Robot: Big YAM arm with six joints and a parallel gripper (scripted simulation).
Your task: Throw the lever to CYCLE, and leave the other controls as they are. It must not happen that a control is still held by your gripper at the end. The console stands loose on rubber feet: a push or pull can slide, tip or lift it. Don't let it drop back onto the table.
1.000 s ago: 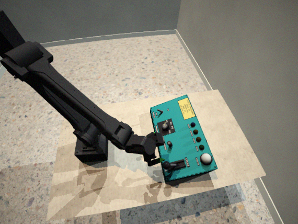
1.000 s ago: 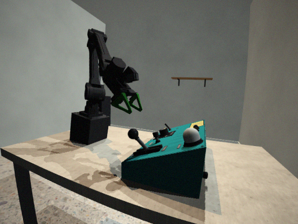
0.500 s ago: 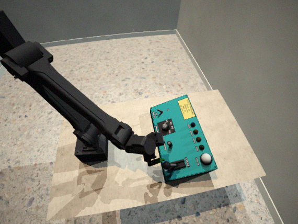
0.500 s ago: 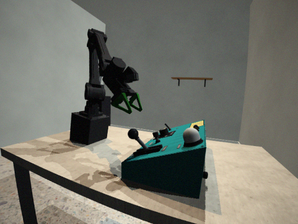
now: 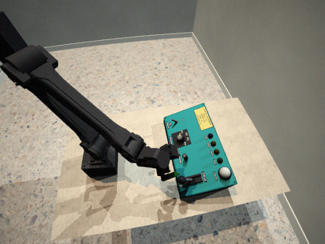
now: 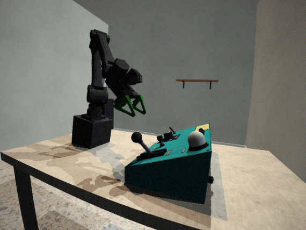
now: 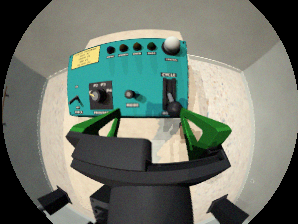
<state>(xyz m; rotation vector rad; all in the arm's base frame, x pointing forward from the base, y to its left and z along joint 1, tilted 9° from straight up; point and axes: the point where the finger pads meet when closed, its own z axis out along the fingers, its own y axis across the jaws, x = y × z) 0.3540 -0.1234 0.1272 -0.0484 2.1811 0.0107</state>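
Note:
A teal wedge-shaped console (image 5: 198,149) stands on the table, also in the side view (image 6: 172,166) and the wrist view (image 7: 129,83). Its lever has a black ball knob (image 5: 181,179) on a stalk in a black slot (image 5: 196,179) at the console's near corner; the knob leans toward the arm's side (image 6: 136,137) and shows in the wrist view (image 7: 172,107). My gripper (image 6: 130,106) (image 5: 171,161) (image 7: 150,111) with green fingers is open and empty. It hangs in the air above and to the arm side of the lever, apart from it.
The console also carries a rotary knob (image 5: 180,138), a small toggle (image 5: 185,156), a row of dark buttons (image 5: 215,148), a white dome button (image 5: 224,173) and a yellow label (image 5: 202,118). The arm's base (image 6: 92,130) stands left of it. A wall is close on the right.

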